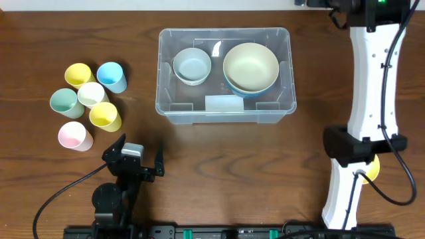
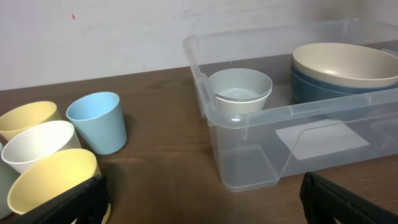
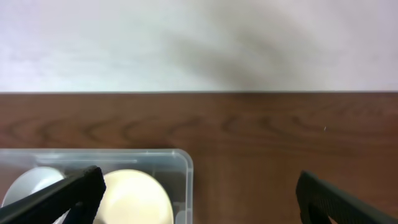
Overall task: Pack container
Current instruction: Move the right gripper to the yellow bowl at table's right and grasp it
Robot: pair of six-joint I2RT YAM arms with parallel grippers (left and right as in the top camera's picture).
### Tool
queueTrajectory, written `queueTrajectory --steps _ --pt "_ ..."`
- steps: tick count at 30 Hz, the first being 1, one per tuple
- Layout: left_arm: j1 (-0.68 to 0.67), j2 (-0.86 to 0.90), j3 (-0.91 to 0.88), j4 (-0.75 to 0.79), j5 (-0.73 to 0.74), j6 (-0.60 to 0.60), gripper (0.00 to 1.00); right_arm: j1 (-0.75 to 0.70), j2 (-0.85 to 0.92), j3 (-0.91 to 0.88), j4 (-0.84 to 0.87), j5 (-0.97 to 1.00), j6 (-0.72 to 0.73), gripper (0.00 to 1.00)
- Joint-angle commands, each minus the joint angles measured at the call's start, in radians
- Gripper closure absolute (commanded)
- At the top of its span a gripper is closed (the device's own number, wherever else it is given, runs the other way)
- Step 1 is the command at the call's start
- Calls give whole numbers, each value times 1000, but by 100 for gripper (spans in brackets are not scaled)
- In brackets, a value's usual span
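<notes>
Container [image 1: 199, 114] lies ahead and right of the spread left pincer [image 1: 137, 154].

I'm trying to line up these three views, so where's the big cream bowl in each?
Overhead: cream bowl, upper middle, in the right half of the container.
Left wrist: right edge, stacked on a blue bowl.
Right wrist: bottom left, cut off by the frame.
Shared landmark: the container.
</notes>
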Motion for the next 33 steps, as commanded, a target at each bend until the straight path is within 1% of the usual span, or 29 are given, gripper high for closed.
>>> queueTrajectory --steps 1,5,8,14,17,22,25,27,28,33 --pt "5 -5 -17 -27 11 6 2 8 -147 -163 69 48 -15 1" --pt "5 -5 -17 -27 11 6 2 -6 -325 -478 183 62 -22 1" --pt "5 -5 -17 -27 11 6 2 -25 -430 -676 185 61 -7 1" --pt "5 -5 -17 -27 11 6 2 -80 -639 -1051 169 61 85 1" --pt "5 -5 -17 -27 11 6 2 -124 -778 -1262 191 55 145 1" --pt "5 -5 -17 -27 11 6 2 -201 -973 -1590 238 27 190 1" --pt "5 -5 -17 -27 11 6 2 -246 -1019 -1750 275 26 190 1" --pt "5 -5 -17 -27 11 6 2 -271 -1015 -1827 300 1 193 2" --pt "5 -5 -17 -27 11 6 2 -280 -1010 -1865 317 -17 194 4" --pt "5 -5 -17 -27 11 6 2 -309 -987 -2009 403 -14 283 9"
